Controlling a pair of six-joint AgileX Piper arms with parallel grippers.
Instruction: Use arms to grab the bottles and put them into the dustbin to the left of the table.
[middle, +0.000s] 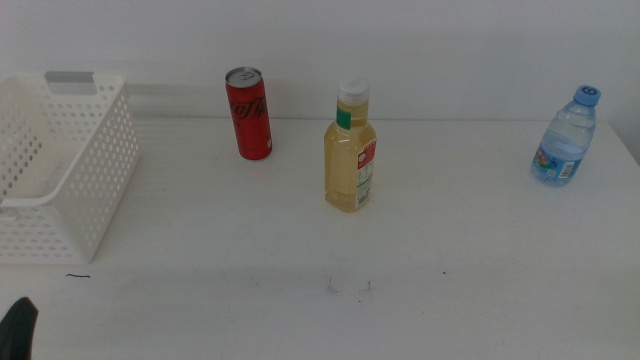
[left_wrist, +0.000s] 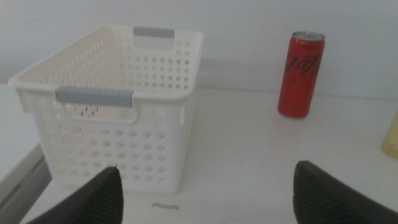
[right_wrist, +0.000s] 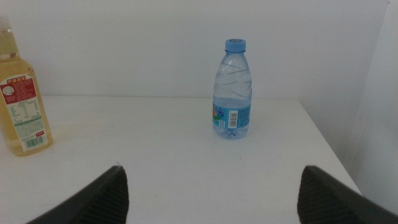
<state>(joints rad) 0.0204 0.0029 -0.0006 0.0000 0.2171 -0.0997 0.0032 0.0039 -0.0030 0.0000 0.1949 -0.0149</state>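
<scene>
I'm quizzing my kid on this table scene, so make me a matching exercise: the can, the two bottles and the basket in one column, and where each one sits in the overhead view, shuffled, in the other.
Things:
1. red cola can
2. yellow-liquid bottle
3. water bottle
4. white basket

Places:
A. far right of the table
B. left edge of the table
C. near the middle of the table
D. toward the back, between the basket and the middle

Pairs: 1-D, 2-C, 3-A, 4-B

All three containers stand upright and the basket holds none of them. The left gripper and right gripper wait open, touching nothing.
</scene>
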